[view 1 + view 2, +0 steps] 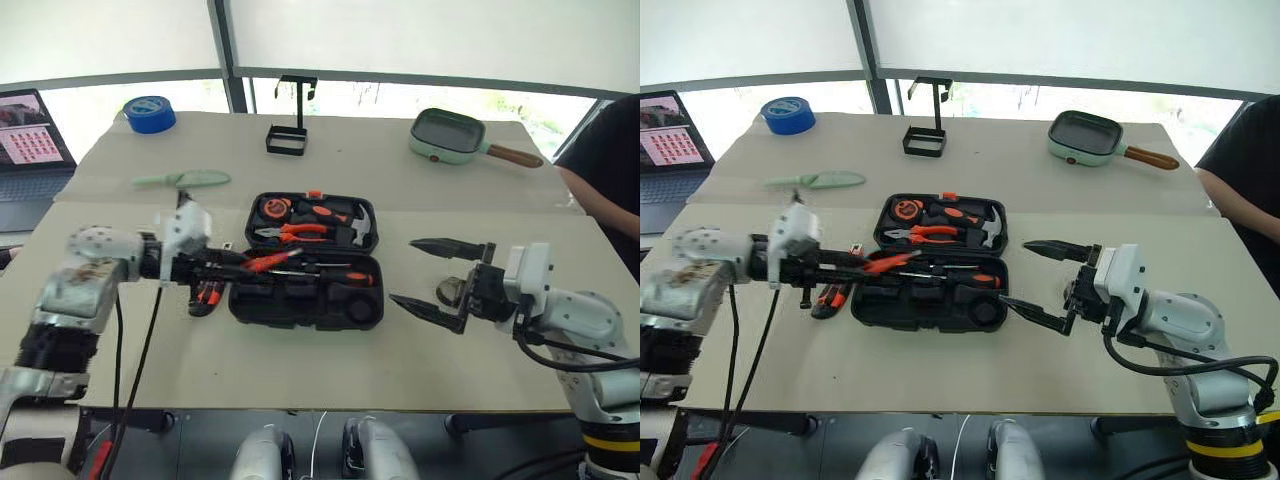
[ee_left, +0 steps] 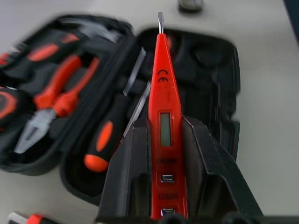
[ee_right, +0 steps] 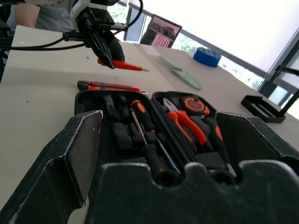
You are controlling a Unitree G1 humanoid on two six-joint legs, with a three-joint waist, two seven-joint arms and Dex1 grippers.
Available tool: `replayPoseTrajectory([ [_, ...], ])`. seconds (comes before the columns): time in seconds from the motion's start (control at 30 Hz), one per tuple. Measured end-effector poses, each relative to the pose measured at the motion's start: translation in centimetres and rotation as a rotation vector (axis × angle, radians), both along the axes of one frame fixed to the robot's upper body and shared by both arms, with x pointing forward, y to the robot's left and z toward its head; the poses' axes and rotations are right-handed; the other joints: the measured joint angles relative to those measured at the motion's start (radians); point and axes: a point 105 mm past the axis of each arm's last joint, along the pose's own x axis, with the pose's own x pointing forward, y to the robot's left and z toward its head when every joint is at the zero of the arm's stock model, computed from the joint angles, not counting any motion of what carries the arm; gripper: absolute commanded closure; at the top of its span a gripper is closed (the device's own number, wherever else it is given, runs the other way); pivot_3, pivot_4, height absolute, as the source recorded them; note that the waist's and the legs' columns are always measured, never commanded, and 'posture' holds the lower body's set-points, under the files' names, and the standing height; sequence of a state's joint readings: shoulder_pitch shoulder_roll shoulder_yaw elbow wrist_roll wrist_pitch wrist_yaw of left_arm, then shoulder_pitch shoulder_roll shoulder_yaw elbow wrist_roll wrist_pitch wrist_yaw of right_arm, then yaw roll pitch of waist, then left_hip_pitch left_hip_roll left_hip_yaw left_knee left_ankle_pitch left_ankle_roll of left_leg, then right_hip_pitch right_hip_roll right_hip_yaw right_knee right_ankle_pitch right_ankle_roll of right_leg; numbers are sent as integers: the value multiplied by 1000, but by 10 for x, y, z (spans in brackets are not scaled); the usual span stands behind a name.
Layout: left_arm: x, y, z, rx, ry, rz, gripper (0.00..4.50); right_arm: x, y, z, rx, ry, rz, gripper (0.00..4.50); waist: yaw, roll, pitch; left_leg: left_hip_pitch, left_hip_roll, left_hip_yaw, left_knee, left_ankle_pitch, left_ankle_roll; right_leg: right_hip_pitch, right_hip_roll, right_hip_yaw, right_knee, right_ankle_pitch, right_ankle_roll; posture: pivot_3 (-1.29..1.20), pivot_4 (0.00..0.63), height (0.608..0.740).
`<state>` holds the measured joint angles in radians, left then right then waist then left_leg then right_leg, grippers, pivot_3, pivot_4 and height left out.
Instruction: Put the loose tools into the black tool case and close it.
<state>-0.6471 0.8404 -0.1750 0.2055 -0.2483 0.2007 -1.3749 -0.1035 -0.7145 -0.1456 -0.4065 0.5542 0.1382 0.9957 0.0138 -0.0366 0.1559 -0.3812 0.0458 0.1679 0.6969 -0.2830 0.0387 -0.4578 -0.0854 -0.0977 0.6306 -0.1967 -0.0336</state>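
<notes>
The left gripper clamps the slim orange tester screwdriver, aimed at the open black tool case for slotting; the right gripper waits open, empty.

I see bare beige tabletop in front of the open black plastic tool case; behind it stands a black wire stand.

I'm working in what looks like an office or lab test room: pale tables pushed together beneath big shaded windows. A laptop sits open at one side (a person sits at the other).
</notes>
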Motion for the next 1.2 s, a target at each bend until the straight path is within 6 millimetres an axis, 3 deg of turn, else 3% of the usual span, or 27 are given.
replayPoseTrajectory([
  [0.23,6,-25,-17,97,-12,-114,4055,-7,-4,-8,-12,42,-16,0,-6,0,0,-3,0,0,3,-2,5,0,0,1,0,1,1,0,150,740],
  [0.5,15,-27,-31,159,-34,-56,4055,-14,-3,-13,-11,59,-30,0,-1,0,0,-5,0,-1,8,-4,9,0,-1,0,-1,2,3,0,150,740],
  [1.2,23,-28,-30,312,-32,-83,4055,-16,-3,-16,-14,72,-20,0,-1,0,0,-5,0,-1,14,-6,13,1,-1,0,1,3,6,0,150,740],
])
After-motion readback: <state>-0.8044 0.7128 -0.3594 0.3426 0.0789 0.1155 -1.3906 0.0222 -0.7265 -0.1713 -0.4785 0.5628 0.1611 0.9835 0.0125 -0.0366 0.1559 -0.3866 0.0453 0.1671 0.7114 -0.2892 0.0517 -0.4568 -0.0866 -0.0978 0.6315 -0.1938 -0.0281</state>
